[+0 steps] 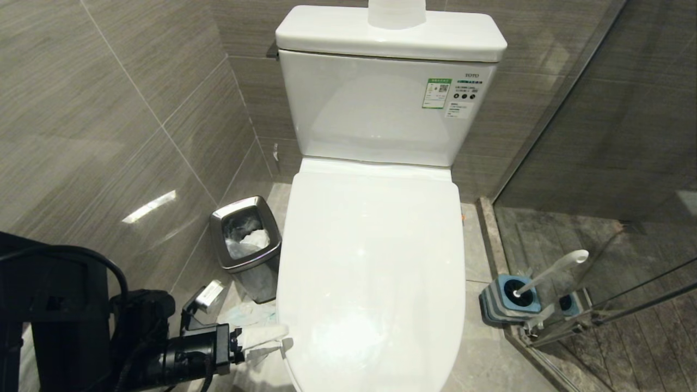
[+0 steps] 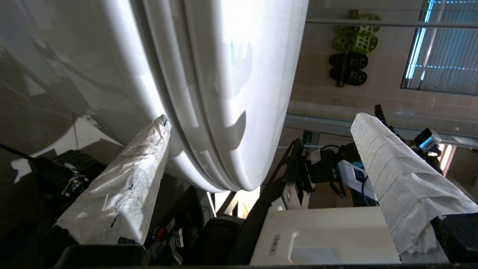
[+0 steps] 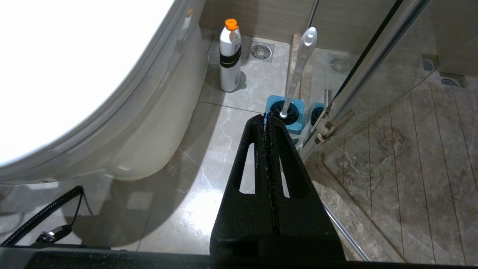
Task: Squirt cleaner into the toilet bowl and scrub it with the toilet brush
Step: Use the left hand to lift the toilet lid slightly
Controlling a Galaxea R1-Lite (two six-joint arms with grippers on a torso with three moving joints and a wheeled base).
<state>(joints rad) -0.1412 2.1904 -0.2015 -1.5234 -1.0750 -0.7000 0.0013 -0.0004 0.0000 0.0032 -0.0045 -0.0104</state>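
Note:
The toilet bowl (image 1: 370, 261) has its white lid down, so the basin is hidden. My left gripper (image 1: 275, 340) is low at the lid's front left edge. It is open, with paper-wrapped fingers (image 2: 127, 186) on either side of the lid and seat rim (image 2: 224, 74). Off to the toilet's right, the toilet brush (image 1: 561, 267) stands in its blue-and-grey holder (image 1: 512, 294). The cleaner (image 3: 229, 56), a white bottle with an orange cap, stands on the floor beside the toilet base. My right gripper (image 3: 266, 117) is shut and empty above the floor, pointing towards the brush holder (image 3: 285, 112).
A steel bin (image 1: 248, 239) holding paper sits against the left wall. A white paper roll (image 1: 396, 13) stands on the tank. A glass shower partition (image 1: 599, 136) borders the right side, right behind the brush.

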